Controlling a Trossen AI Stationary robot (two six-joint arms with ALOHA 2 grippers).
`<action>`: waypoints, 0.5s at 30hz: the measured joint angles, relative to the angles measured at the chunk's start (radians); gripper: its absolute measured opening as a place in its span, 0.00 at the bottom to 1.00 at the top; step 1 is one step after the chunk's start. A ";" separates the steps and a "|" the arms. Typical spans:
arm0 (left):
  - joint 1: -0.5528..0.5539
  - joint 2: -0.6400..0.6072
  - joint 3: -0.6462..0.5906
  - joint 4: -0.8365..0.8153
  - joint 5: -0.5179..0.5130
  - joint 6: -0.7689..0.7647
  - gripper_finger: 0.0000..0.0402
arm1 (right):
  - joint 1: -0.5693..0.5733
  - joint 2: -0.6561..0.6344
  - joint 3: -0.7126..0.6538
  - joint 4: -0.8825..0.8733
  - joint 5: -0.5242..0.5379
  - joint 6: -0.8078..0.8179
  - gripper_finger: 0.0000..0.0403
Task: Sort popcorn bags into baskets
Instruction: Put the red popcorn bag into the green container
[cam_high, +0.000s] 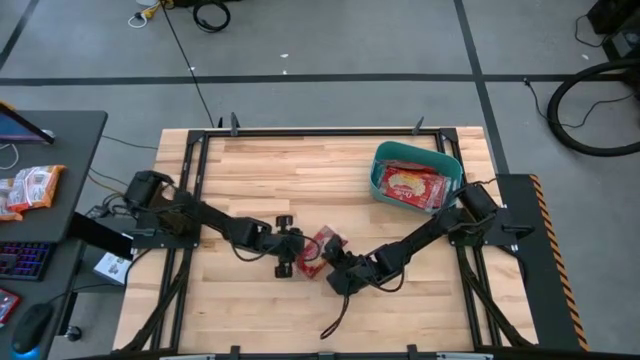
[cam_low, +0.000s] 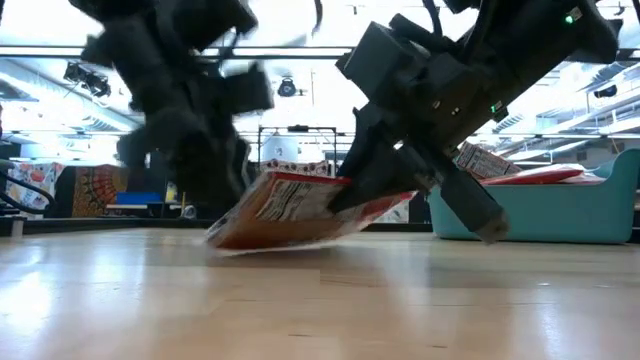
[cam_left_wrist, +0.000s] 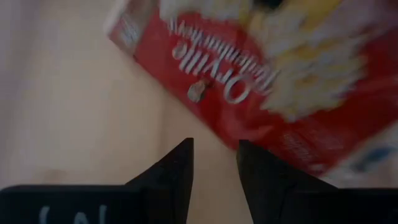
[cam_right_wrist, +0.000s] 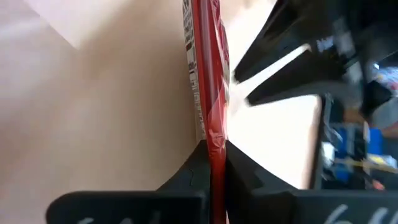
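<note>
One red popcorn bag (cam_high: 321, 246) sits tilted near the table's middle, between both grippers. My right gripper (cam_high: 336, 264) comes from the right and is shut on the bag's near edge. My left gripper (cam_high: 296, 252) stands just left of the bag, its fingers (cam_left_wrist: 180, 163) a little apart and holding nothing; the bag's printed face (cam_left_wrist: 249, 74) fills its wrist view. The teal basket (cam_high: 381, 175) stands at the far right with red bags (cam_high: 412, 186) lying inside it. My right gripper pinches the bag's edge (cam_right_wrist: 213, 138) between its two fingers, with the bag seen edge-on running straight out from them. It reaches in slanting down from the right (cam_low: 352, 190). The bag is tilted, its held side raised and its left end (cam_low: 222, 238) down at the table top.
A dark cable (cam_high: 336, 318) hangs from my right gripper. Orange-and-white packets (cam_high: 30, 188) and a keyboard (cam_high: 22, 260) sit on the side desk to the left. Bare wood stretches along the far-left part of the table (cam_high: 270, 170).
</note>
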 joint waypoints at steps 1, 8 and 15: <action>-0.001 -0.026 0.003 -0.013 -0.023 0.007 0.32 | 0.005 -0.008 0.000 -0.020 0.028 0.008 0.05; -0.005 -0.181 0.005 -0.141 -0.164 0.032 0.32 | 0.027 -0.130 0.000 -0.310 0.187 0.177 0.07; -0.005 -0.324 0.005 -0.203 -0.203 0.033 0.32 | 0.026 -0.287 0.000 -0.667 0.318 0.468 0.07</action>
